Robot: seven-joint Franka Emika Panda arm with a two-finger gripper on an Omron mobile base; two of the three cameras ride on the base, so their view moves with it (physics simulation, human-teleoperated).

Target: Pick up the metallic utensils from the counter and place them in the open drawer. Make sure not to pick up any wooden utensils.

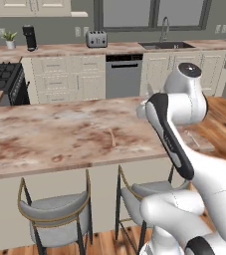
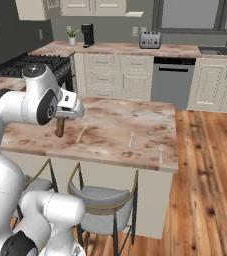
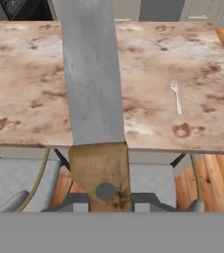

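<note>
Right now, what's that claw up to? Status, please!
Claw shut on knife, lifted above island counter. Two silver forks and wooden stick lie on counter. Nothing blocking.

A home kitchen, rendered. A marbled beige island counter (image 1: 59, 134) with grey padded stools (image 1: 55, 214) tucked under its front edge stands on a wood plank floor (image 2: 210, 165). Beyond it, toward twelve o'clock, runs a wall counter with cream cabinets (image 1: 64, 79), a dishwasher (image 1: 123, 75), a sink with faucet (image 1: 164, 44), a toaster (image 1: 96, 39), a coffee maker (image 1: 30, 37) and a small potted plant (image 1: 10, 40). A black gas stove (image 1: 2, 79) sits at ten o'clock.
</note>
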